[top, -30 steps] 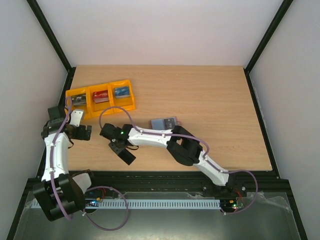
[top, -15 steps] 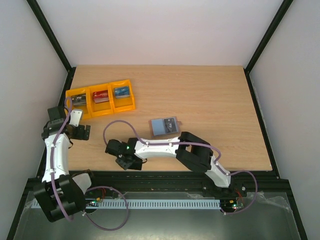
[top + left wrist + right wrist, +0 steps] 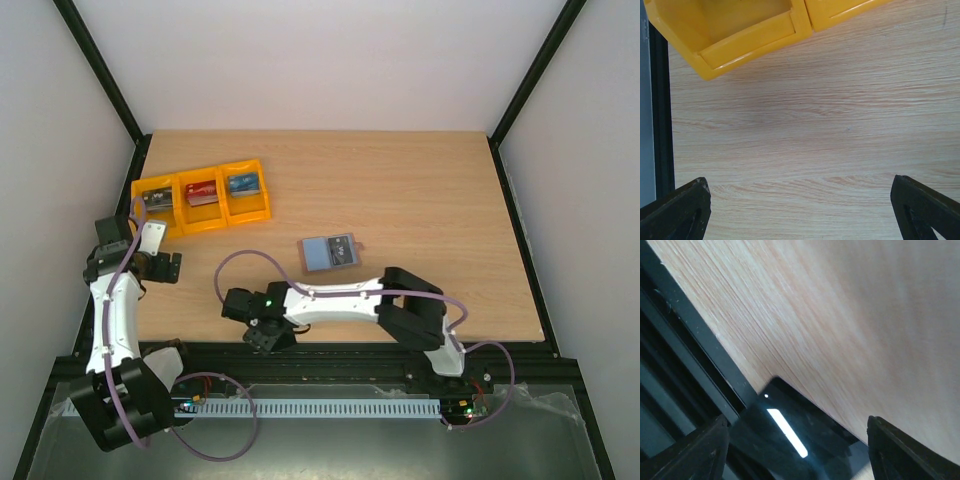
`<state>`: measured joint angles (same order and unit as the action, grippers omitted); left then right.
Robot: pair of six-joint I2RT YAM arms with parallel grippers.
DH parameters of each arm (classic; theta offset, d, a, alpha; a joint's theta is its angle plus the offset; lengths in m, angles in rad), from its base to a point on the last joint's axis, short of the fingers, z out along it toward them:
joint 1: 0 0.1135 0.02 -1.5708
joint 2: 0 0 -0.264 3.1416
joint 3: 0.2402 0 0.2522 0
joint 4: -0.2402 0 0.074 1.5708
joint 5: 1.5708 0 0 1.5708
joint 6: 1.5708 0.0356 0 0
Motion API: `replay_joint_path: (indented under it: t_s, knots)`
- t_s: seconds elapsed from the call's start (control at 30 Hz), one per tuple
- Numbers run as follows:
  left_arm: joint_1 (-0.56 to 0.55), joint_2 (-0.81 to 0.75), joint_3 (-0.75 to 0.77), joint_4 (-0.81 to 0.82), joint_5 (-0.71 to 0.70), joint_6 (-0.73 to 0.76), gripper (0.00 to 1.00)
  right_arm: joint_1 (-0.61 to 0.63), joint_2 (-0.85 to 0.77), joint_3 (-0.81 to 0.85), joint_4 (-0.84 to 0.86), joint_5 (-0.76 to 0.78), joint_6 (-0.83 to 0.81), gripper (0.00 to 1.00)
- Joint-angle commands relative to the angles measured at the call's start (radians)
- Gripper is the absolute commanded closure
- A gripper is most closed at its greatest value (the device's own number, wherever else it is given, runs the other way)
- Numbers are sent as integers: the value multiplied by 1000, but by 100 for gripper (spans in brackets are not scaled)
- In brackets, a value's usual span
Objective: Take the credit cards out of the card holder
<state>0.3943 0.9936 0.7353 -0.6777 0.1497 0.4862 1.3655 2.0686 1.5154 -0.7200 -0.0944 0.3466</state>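
The card holder [image 3: 329, 253], pale blue-grey with a brownish rim, lies flat mid-table with no gripper on it. Three stacks of cards sit in the yellow tray [image 3: 176, 226]: dark grey [image 3: 157, 198], red [image 3: 201, 192], blue [image 3: 243, 184]. My left gripper [image 3: 160, 266] hangs open just in front of the tray; in the left wrist view [image 3: 800, 182] only bare wood lies between its fingers. My right gripper [image 3: 265, 335] is open low over the table's front edge. Under it [image 3: 797, 422] is a glossy black flat thing [image 3: 790, 435] with a rounded corner; I cannot tell what it is.
The tray's near-left corner [image 3: 710, 70] fills the top of the left wrist view, with the table's black left edge [image 3: 660, 125] beside it. A black frame rail [image 3: 685, 340] runs along the front edge under my right wrist. Light walls enclose the table.
My right arm has drawn back from beside the card holder toward the table's front edge, and its jaws stand wider. The left arm has barely moved.
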Motion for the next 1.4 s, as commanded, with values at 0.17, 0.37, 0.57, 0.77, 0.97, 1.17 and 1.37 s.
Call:
replay_joint_path:
  t_s: [0.17,0.37,0.57,0.77,0.97,1.17,1.37]
  knots:
    - [8,-41,14,-52,35,54,1,65,-322,-188,-70,206,-288,20]
    - [7,-13,40,-112,121,53,1,82,-532,-467,139,29,-797,5]
    - [-56,9,69,-224,176,76,1,87,-746,-813,700,257,-1014,12]
    - [-261,76,72,-165,44,-25,1,165,-842,-1063,1010,294,-1247,22]
    - [-290,86,61,-109,46,-39,1,222,-698,-1094,1116,388,-1296,30]
    - [-290,119,65,-93,53,-36,1,225,-586,-1097,1180,417,-1351,27]
    - [-289,120,56,-79,56,-31,1,226,-519,-1121,1267,430,-1384,30]
